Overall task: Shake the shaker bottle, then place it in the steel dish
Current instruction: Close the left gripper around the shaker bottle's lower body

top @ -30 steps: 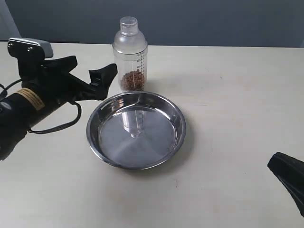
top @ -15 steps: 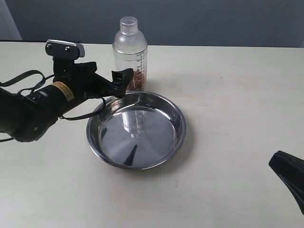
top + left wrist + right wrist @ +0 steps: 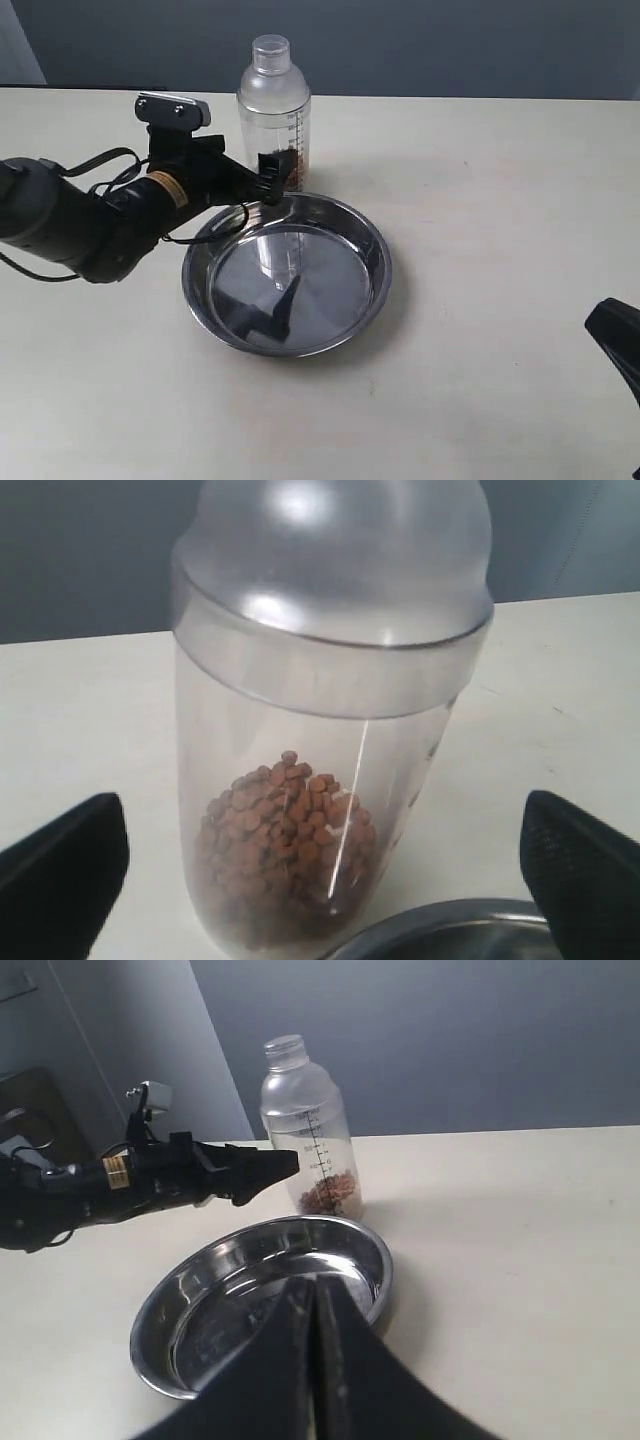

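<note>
The shaker bottle (image 3: 273,105) stands upright on the table just behind the steel dish (image 3: 350,225), with brown grains at its bottom. My left gripper (image 3: 268,162) has reached it from the left and is open. In the left wrist view the shaker bottle (image 3: 325,710) fills the space between the two black fingers (image 3: 62,875), with a gap of table showing on each side. The steel dish rim (image 3: 450,928) is just below it. My right gripper (image 3: 312,1300) is shut and empty, low at the near right, pointing toward the steel dish (image 3: 190,1305) and the shaker bottle (image 3: 305,1120).
A black cable (image 3: 70,165) loops from the left arm (image 3: 80,215) over the table left of the dish. Part of the right gripper (image 3: 615,335) shows at the near right edge. A dark wall runs behind the table's far edge.
The left arm has swung right and forward, bringing its open fingers from left of the bottle to either side of it. The right gripper has drawn slightly further toward the right edge.
</note>
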{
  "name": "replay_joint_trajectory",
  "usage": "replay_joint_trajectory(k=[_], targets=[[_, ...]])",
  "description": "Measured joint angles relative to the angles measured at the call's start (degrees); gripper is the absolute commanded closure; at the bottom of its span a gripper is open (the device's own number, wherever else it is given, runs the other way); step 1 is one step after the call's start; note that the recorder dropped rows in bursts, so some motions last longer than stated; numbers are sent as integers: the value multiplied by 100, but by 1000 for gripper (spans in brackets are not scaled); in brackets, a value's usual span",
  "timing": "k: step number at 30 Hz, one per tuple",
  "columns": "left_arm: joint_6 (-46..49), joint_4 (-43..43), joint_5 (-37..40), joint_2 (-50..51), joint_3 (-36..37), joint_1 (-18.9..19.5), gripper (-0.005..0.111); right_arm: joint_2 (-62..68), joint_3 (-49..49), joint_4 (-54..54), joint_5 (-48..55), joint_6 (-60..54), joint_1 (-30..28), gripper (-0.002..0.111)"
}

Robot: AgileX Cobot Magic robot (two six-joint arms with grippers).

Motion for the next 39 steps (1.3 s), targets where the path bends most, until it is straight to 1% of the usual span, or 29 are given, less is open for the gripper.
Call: replay_joint_trajectory(k=[6, 15, 28, 31, 34, 38, 39], targets=[[27, 0, -3, 227, -431, 0, 1, 0, 0, 0, -92, 0, 0, 109], [36, 116, 215, 738, -1136, 0, 1, 0, 0, 0, -239, 0, 0, 109], [40, 83, 417, 1205, -1705, 0, 1, 0, 0, 0, -239, 0, 0, 109], [40, -6, 508, 1244, -1792, 0, 3, 0, 0, 0, -239, 0, 0, 109], [49, -62, 522, 1265, -1825, 0, 7, 0, 0, 0, -243, 0, 0, 109], [49, -188, 543, 1265, -1838, -4, 27, 0, 0, 0, -254, 0, 0, 109], [49, -188, 553, 1265, -1849, -4, 34, 0, 0, 0, -271, 0, 0, 109]])
